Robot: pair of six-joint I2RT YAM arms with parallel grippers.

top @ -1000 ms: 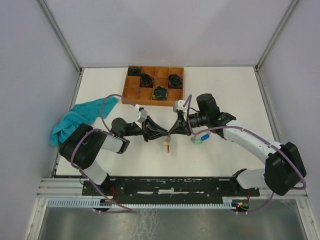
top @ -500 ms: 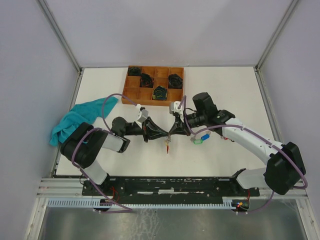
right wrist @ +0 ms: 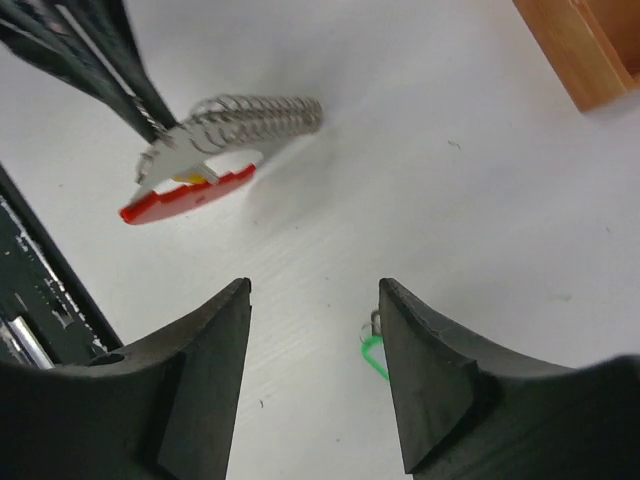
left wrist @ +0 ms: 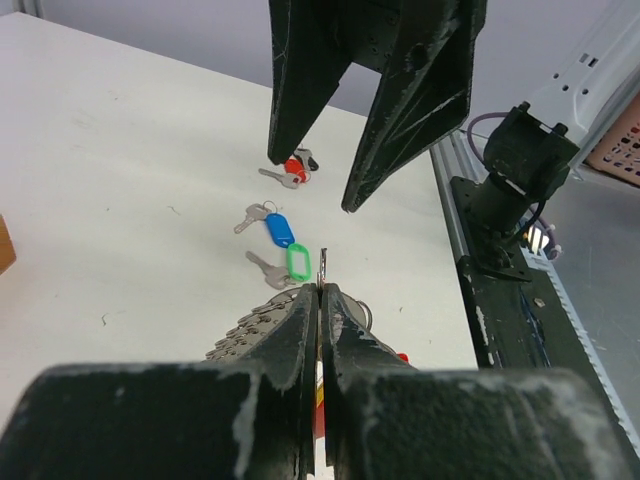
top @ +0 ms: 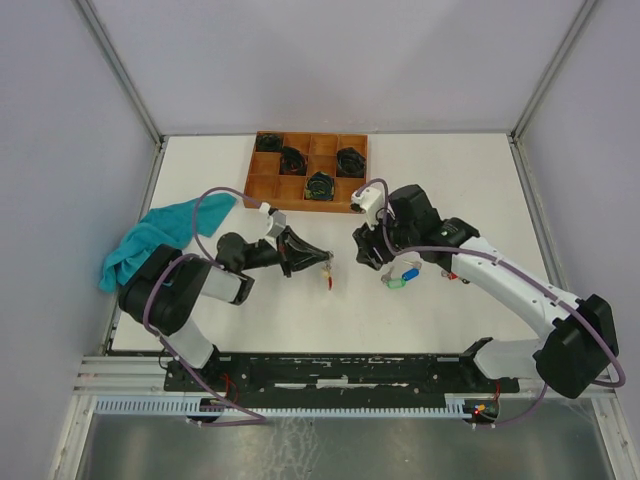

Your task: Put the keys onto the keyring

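A white table [top: 470, 180] seen from above, with two robot arms reaching in from its near edge.

At the far left edge lies a crumpled teal cloth [top: 150, 243]. Toward the far middle sits a wooden tray [top: 263, 186] split into compartments, and four of them hold black coiled bundles [top: 319, 184].

Near the centre of the table, the left gripper [top: 322, 262] points to the right. Its wrist camera shows the two fingers pressed flat together on a thin strip of silver metal. That strip belongs to what looks like the keyring [right wrist: 230, 125], a silver bunch ridged like a coil, with a red tag and a speck of yellow under it. The bunch hangs from the fingertips and its shadow falls on the table beside it.

Just right of it, and apart from it, the right gripper [top: 364, 254] faces the left one with its fingers [right wrist: 190, 380] spread wide and nothing between them.

The loose keys lie flat on the table to the right of the right gripper. The green-tagged key [top: 397, 283] is nearest the grippers, and the blue-tagged key [top: 410, 273] lies just beside it on the far right side. The left wrist view shows a red-tagged key [left wrist: 291, 168] further right again, a little apart from the other two.
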